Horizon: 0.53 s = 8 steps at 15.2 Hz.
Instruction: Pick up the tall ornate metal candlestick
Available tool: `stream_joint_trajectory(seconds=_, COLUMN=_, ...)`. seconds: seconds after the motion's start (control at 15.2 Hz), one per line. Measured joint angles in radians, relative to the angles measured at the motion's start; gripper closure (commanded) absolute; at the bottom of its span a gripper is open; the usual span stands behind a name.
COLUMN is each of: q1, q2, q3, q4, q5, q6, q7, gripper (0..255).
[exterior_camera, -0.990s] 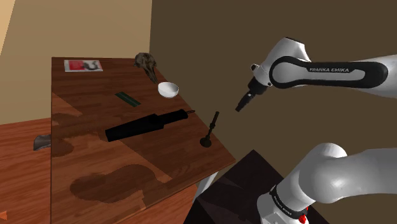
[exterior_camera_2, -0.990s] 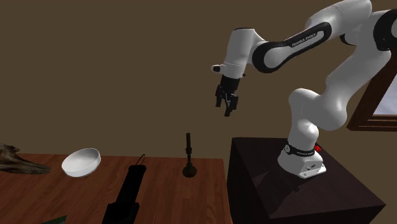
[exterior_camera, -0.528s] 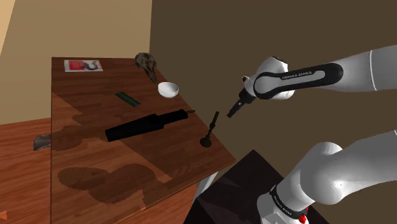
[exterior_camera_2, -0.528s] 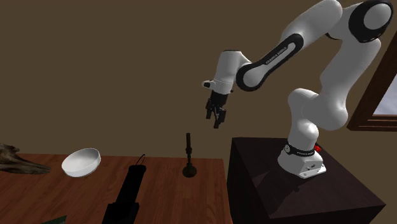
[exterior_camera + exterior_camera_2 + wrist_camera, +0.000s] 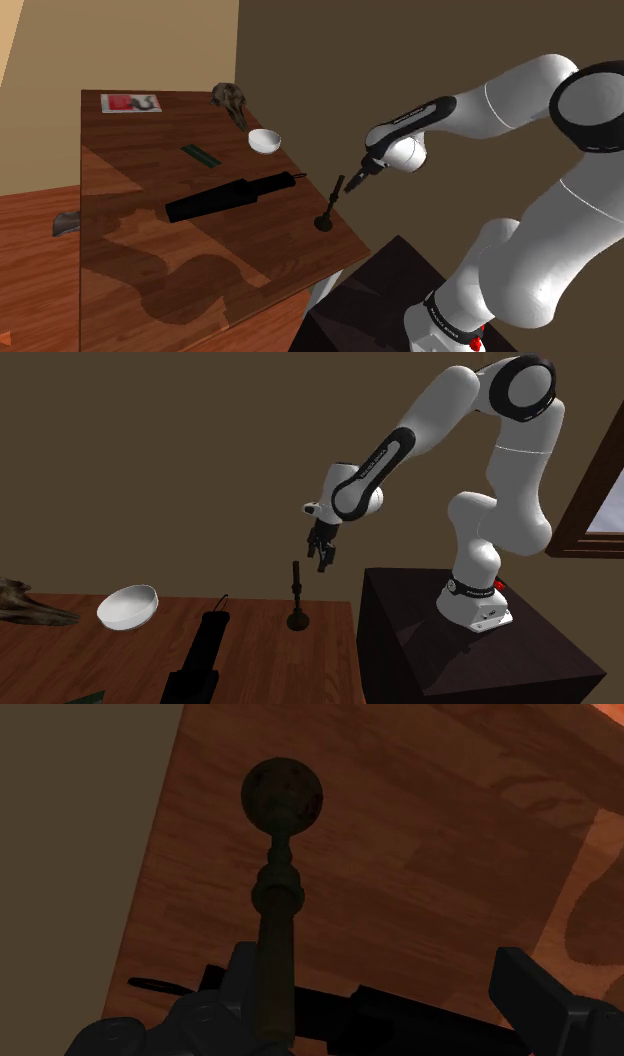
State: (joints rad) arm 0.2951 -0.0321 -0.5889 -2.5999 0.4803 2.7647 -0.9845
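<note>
Jaws released: black two-finger gripper (image 5: 322, 557) is hovering over the upright slender dark candlestick (image 5: 296, 597), stem lying off-centre toward one jaw

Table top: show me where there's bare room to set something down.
Widest bare wood: the table end at the shoulder view's lower left, below the long black object. A smaller patch lies between the red-and-white card and the green strip. Crowded: that view's right edge, where white bowl and candlestick stand, the open claw by the candlestick's top.
</note>
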Motion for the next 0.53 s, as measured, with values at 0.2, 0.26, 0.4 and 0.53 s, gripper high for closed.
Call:
stream_joint_trajectory(seconds=0.2, q1=-0.001, q2=0.147, q3=0.013, q4=0.084, q5=0.303, q6=-0.005, q7=-0.266, gripper=0)
stream_joint_trajectory(seconds=0.26, q1=-0.022, q2=0.209, q3=0.040, q4=0.125, q5=0.407, q6=-0.011, q7=-0.352, gripper=0)
stream_joint_trajectory(seconds=0.4, q1=-0.075, q2=0.313, q3=0.100, q4=0.192, q5=0.577, q6=-0.021, q7=-0.497, gripper=0)
stream_joint_trajectory(seconds=0.53, q1=-0.122, q2=0.386, q3=0.137, q4=0.247, q5=0.676, q6=-0.036, q7=-0.592, gripper=0)
